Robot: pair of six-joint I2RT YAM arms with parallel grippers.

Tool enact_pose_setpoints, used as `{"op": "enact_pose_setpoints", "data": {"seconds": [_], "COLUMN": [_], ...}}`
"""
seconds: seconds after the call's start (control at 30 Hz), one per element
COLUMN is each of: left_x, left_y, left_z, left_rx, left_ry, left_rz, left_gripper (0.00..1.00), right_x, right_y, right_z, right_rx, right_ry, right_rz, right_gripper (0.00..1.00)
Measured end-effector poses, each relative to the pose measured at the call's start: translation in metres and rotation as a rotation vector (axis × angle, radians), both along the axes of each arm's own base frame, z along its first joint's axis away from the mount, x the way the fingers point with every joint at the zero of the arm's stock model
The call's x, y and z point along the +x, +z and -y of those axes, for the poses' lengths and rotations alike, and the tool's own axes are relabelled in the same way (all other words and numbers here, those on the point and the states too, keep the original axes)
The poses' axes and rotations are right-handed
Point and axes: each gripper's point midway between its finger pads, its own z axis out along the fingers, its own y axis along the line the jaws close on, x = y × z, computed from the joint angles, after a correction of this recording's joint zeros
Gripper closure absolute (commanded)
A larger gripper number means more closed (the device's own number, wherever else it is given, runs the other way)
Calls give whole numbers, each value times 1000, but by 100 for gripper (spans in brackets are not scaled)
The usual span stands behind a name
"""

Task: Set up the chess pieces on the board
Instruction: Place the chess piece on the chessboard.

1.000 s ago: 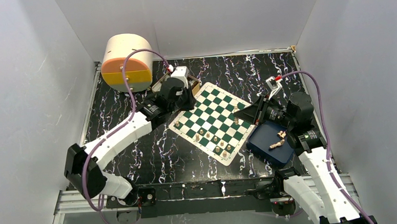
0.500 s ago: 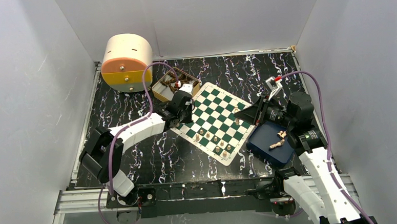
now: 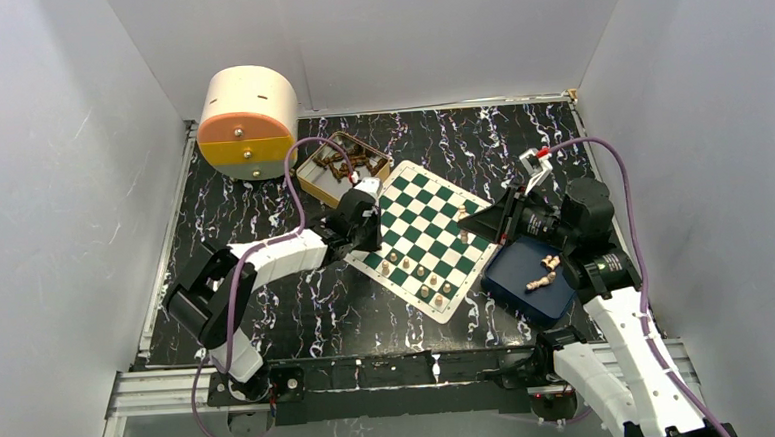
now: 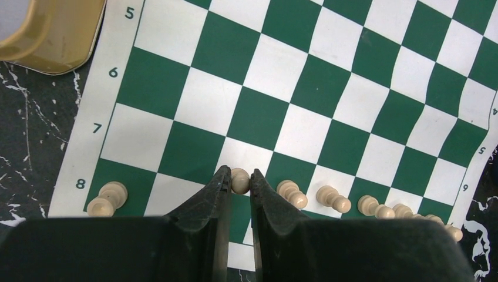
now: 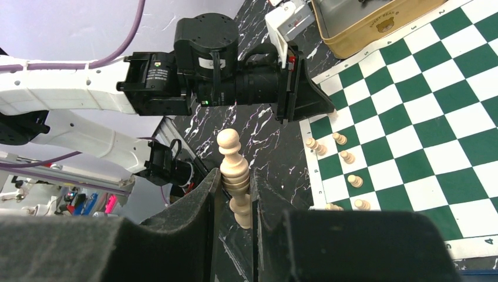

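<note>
**A:** How far along is the setup?

**B:** Early, by the look of it. On the thin, flat board of dark green and white checks (image 3: 415,205), a cluster of small light tan turned wooden pieces (image 3: 422,277) stands in two short rows near the mat's lower corner in the top view. None stands toward its right side. The upper half of the mat is bare.

**A:** And what is left?

**B:** A few loose tan pieces (image 3: 542,273) lie on their sides in the dark blue rectangular tray (image 3: 512,284) at the right. The glossy gold metal tin (image 4: 47,32) with rounded corners, at the board's upper left, holds a heap of dark brown pieces (image 3: 346,164). None of those appears on the squares yet.

**A:** The tools?

**B:** The left tool (image 4: 239,182) is clenched on a small round-headed tan pawn (image 4: 239,179). It stands at the bottom centre of the left wrist frame, in line with its neighbours. The right tool (image 5: 235,182) grips a taller tan wooden piece (image 5: 232,164), ball-topped and ring-collared, roughly level in the air. Whether it hangs over the mat or beside it cannot be told.

**A:** Textures?

**B:** The wood is smooth, matte and lathe-turned. The mat ripples slightly at its right edge. The surface (image 3: 212,198) is black with white marble-like veins.
</note>
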Motion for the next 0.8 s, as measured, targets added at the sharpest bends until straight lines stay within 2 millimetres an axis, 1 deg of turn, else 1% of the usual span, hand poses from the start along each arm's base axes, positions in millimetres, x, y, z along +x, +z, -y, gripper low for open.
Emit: {"op": "enact_pose_setpoints", "data": {"seconds": [0.17,0.4,0.8], "left_x": [0,1,0], "left_y": [-8,-12,-20], "left_z": [3,7,7], "left_rx": [-10,-21,-10], "left_ry": [-11,-23,-33], "left_rz": [-3,0,-5], "left_gripper": [87,85,79], "right_x": [0,1,2], "right_y": [5,4,2], "right_z": [0,0,0], "right_rx": [-1,-4,-7], "right_ry": [1,2,2], "right_rz": [16,17,12], "right_gripper": [78,78,78]}}
